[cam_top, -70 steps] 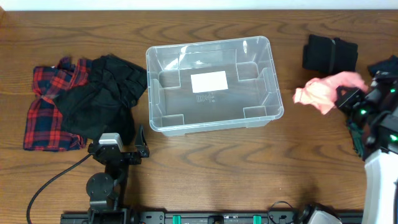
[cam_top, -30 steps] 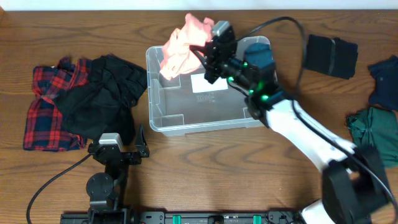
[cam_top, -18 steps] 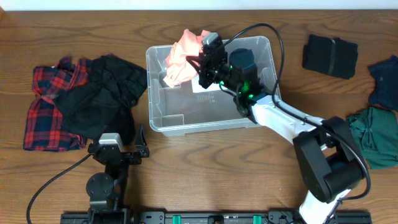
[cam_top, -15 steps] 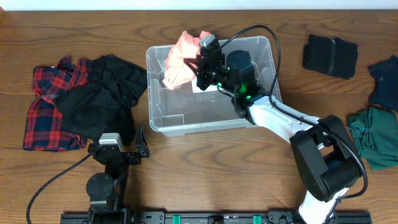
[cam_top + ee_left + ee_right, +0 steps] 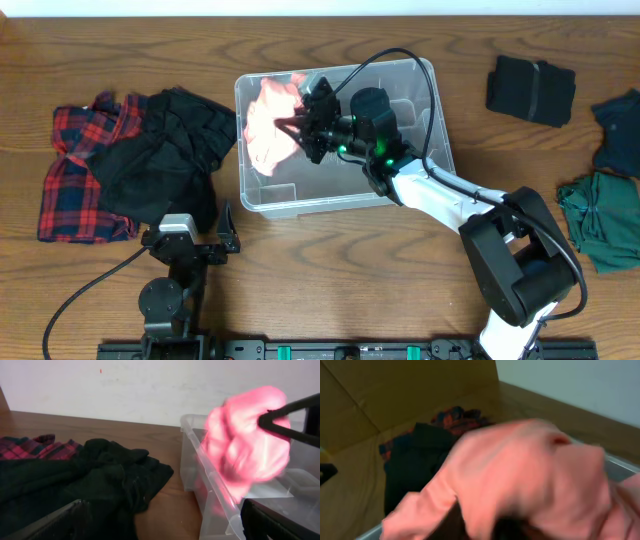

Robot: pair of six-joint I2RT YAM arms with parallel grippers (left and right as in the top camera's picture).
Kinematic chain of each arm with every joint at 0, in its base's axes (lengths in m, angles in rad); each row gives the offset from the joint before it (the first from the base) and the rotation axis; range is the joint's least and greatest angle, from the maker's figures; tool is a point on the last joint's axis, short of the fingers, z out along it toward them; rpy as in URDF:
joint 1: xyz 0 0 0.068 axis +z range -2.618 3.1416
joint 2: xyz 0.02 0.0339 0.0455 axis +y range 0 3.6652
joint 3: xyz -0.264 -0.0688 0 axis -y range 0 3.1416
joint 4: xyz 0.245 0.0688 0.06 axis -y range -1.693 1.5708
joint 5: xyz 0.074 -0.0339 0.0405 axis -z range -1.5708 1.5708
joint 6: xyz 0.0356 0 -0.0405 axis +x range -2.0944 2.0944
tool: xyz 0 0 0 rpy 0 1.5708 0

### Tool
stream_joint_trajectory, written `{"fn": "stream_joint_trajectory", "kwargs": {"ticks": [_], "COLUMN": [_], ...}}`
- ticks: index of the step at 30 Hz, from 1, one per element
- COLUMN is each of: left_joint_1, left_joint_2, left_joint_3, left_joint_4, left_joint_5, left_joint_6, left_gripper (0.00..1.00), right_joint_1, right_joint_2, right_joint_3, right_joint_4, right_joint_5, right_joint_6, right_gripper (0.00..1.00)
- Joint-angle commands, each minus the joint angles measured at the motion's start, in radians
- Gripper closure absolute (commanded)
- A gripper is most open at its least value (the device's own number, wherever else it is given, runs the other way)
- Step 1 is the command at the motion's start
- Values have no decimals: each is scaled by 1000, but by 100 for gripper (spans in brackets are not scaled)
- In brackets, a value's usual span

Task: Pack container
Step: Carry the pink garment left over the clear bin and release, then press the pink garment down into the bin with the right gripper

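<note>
The clear container [image 5: 441, 120] stands at the table's middle back. My right gripper [image 5: 303, 128] is inside its left half, starting to open on a pink cloth [image 5: 262, 128] that hangs against the left wall. In the right wrist view the pink cloth [image 5: 520, 475] fills the lower middle and right of the frame and hides the fingers. In the left wrist view the pink cloth [image 5: 245, 450] hangs over the container [image 5: 200, 465], with the right gripper's fingers [image 5: 287, 415] on it. My left gripper [image 5: 190, 238] rests open and empty at the front left; its open fingers [image 5: 160, 530] also show in the left wrist view.
A black garment [image 5: 165, 150] lies on a red plaid shirt [image 5: 75, 185] left of the container. At the right are a folded black cloth [image 5: 530, 88], a navy cloth [image 5: 620, 120] and a green cloth [image 5: 600, 220].
My right arm carried the pink cloth from the table's right side over the container, then lowered it into the container's left half. The left arm has not moved.
</note>
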Motion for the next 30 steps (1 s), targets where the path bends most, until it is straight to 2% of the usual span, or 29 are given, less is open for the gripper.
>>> {"fn": "stream_joint_trajectory", "kwargs": {"ticks": [1, 2, 9, 12, 16, 19, 23, 27, 30], "left_joint_1": [5, 5, 5, 5, 5, 5, 5, 5, 5], "left_joint_2": [-2, -2, -2, -2, -2, -2, -2, -2, -2], "left_joint_3": [-17, -17, -17, -17, -17, -17, -17, -17, -17], "left_joint_4": [-34, -34, -34, -34, -34, -34, -34, -34, -34], "left_joint_5": [11, 11, 11, 11, 11, 11, 11, 11, 11], "left_joint_6": [16, 16, 16, 16, 16, 16, 16, 16, 16], "left_gripper": [2, 2, 2, 2, 2, 2, 2, 2, 2], "right_joint_1": [3, 0, -69, -125, -220, -273, -300, -288, -270], "right_joint_2": [2, 2, -6, -16, -27, -28, -31, -50, -64], "right_joint_3": [21, 21, 21, 22, 45, 74, 135, 242, 351], "right_joint_4": [-24, -34, -65, -81, -203, -347, -640, -941, -1139], "right_joint_5": [2, 8, -24, -138, -353, -450, -428, -270, -66], "right_joint_6": [-14, -14, 101, 141, 158, 141, 15, -108, -136], "right_gripper": [9, 1, 1, 1, 1, 1, 1, 1, 1]}}
